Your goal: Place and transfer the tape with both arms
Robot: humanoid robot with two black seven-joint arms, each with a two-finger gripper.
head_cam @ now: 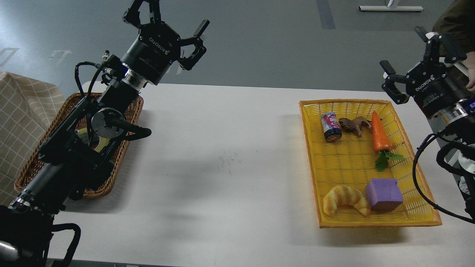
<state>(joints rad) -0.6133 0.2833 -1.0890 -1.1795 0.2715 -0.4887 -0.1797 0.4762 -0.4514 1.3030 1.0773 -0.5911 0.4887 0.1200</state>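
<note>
Yellow tape (97, 142) lies half hidden in the wicker basket (128, 128) under the left arm (92, 126). Both the left pincer (169, 22) and the right pincer (412, 59) hang spread wide and empty. The left one should come straight down over the roll, clear of the rim.

On my right, yellow basket (421, 193) on the white table (230, 155) w/ five items: small can (331, 127) lying on its side at the back, brown toy animal (354, 125) just beside it, carrot (380, 132) w/ green leaves, croissant (345, 199) at front touching a purple block (384, 194). On my left, brown wicker basket (128, 122); checkered cloth (22, 111) beside it.
</note>
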